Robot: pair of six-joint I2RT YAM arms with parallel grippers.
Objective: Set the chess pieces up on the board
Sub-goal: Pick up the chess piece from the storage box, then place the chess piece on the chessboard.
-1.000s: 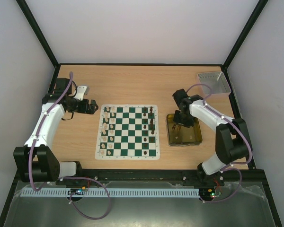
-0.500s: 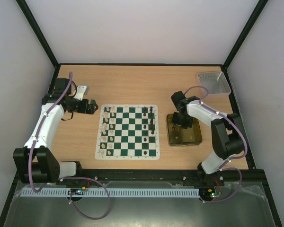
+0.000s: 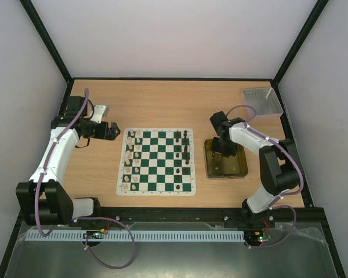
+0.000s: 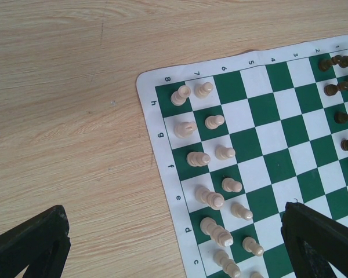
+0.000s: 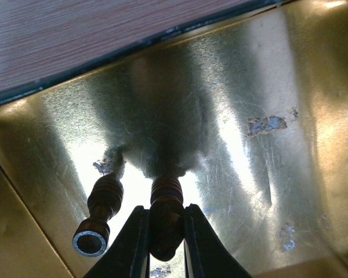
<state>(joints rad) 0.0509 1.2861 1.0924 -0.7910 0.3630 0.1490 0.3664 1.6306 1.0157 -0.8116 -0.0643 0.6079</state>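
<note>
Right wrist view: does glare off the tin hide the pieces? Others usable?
Right wrist: bright glare patches on the tin and a dark smear above the right claw, yet the dark piece it pinches and its neighbour read clearly. Left wrist: even light, board and cream pieces sharp. Top: soft, everything tiny.

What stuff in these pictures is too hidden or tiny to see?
- Right wrist: the fingers cover one end of the held dark piece, so its kind is unclear.
- Left wrist: the picture edge cuts off the dark pieces.
- Top view: chess pieces on the board are too tiny to name.
</note>
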